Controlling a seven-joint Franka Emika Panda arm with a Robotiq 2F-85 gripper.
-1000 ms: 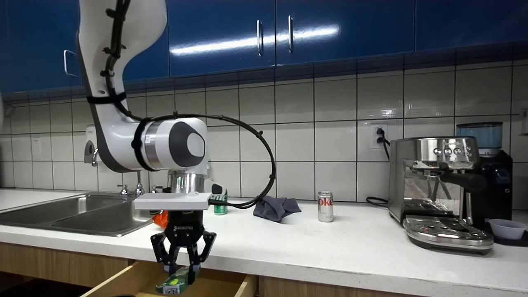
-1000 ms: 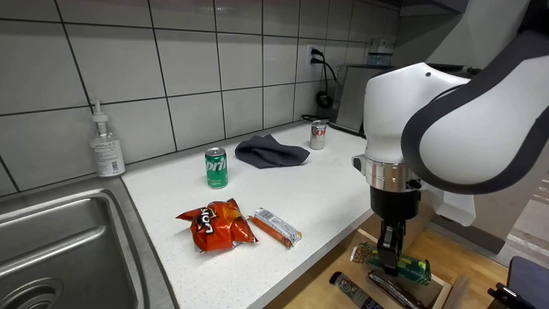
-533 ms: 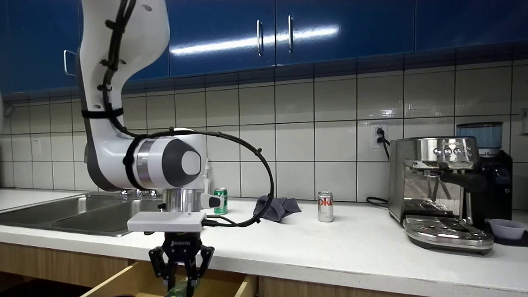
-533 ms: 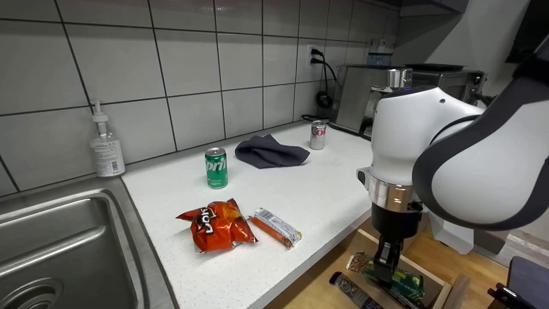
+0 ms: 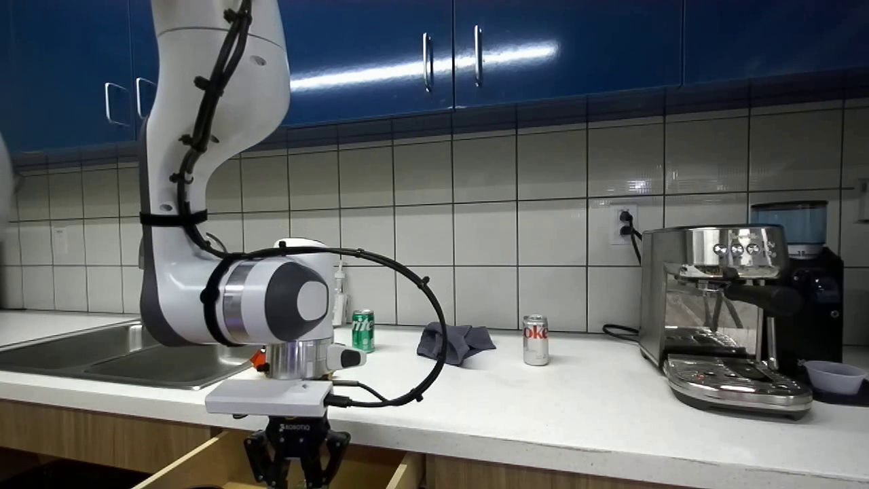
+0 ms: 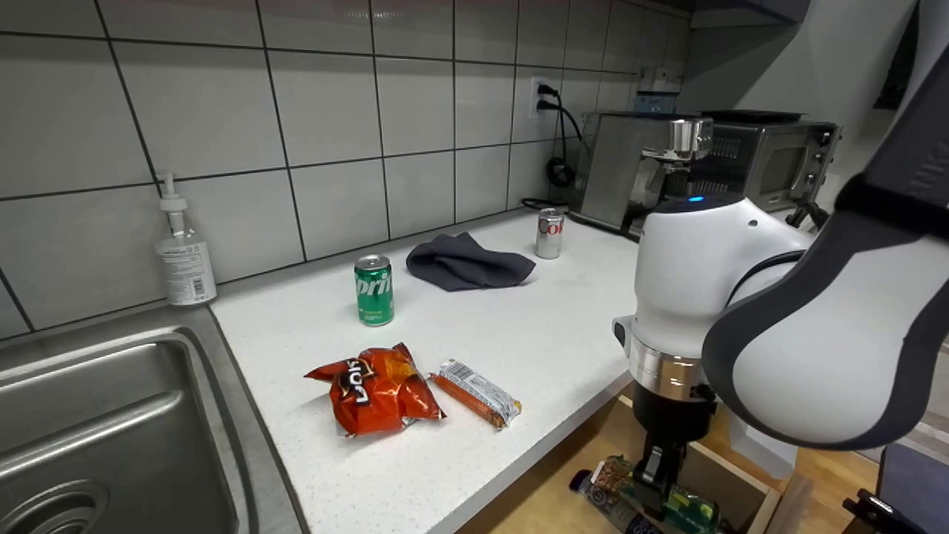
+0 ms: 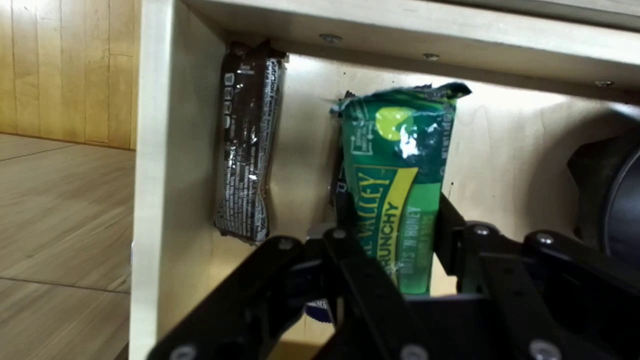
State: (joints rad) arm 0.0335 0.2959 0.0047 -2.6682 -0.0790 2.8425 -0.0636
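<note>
The gripper [image 7: 395,211] pinches a green snack bar [image 7: 395,150] from both sides. That bar is over the bottom of the wooden drawer [image 7: 150,200]; I can't tell if it touches what is under it. A brown snack bar [image 7: 245,145] lies in there too, near one end. Up on the white counter [image 6: 519,326], an orange bar [image 6: 474,391] lies just beside a red chip bag [image 6: 382,393]. Farther back are a green can [image 6: 374,291], a dark cloth [image 6: 467,263] and a silver can [image 6: 549,233].
</note>
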